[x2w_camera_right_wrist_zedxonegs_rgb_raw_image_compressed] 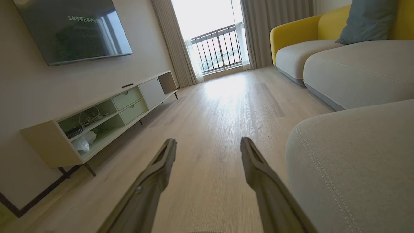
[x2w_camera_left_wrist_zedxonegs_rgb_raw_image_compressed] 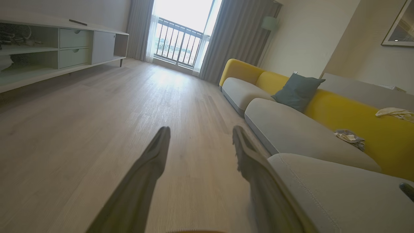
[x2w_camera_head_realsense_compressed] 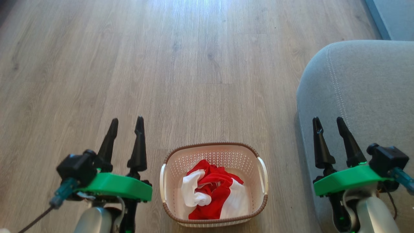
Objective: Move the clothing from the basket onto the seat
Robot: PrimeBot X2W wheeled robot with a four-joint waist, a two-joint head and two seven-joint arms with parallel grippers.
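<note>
- Clothing (x2w_camera_head_realsense_compressed: 215, 191) of soft bright red and white fabric lies crumpled in a heap inside the small rectangular cream plastic basket (x2w_camera_head_realsense_compressed: 223, 155), which has perforated walls, a brown woven-look rim and white handles. The basket stands on the floor closest to the robot, between its 2 arms.
- The left gripper (x2w_camera_head_realsense_compressed: 126, 119), 2 long dark fingers on a green mount, hangs above bare floor just left of the basket. Its jaws are spread, with nothing between them.
- The right gripper (x2w_camera_head_realsense_compressed: 327, 119), built alike, hangs right of the basket and is seen against the near edge of the seat. Its jaws are likewise spread and empty.
- The large grey upholstered fabric seat (x2w_camera_head_realsense_compressed: 365, 90), with a rounded corner and pale double stitching, sits right of the basket, a strip of floor between them.
- The pale wood-plank floor (x2w_camera_head_realsense_compressed: 194, 64) stretches ahead of both grippers.
- Farther along, 2 more grey seat cushions (x2w_camera_left_wrist_zedxonegs_rgb_raw_image_compressed: 291, 129) run in line before a yellow sofa back (x2w_camera_left_wrist_zedxonegs_rgb_raw_image_compressed: 355, 110). A teal square pillow (x2w_camera_left_wrist_zedxonegs_rgb_raw_image_compressed: 297, 90) leans on the back, and crumpled pale cloths (x2w_camera_left_wrist_zedxonegs_rgb_raw_image_compressed: 349, 137) lie there.
- Opposite, a long low pale cabinet (x2w_camera_right_wrist_zedxonegs_rgb_raw_image_compressed: 129, 103) with open shelves stands under a dark wall-mounted screen (x2w_camera_right_wrist_zedxonegs_rgb_raw_image_compressed: 71, 29).
- Farthest, a bright glass door (x2w_camera_right_wrist_zedxonegs_rgb_raw_image_compressed: 220, 45) with a dark railing is flanked by grey curtains (x2w_camera_right_wrist_zedxonegs_rgb_raw_image_compressed: 174, 42).
</note>
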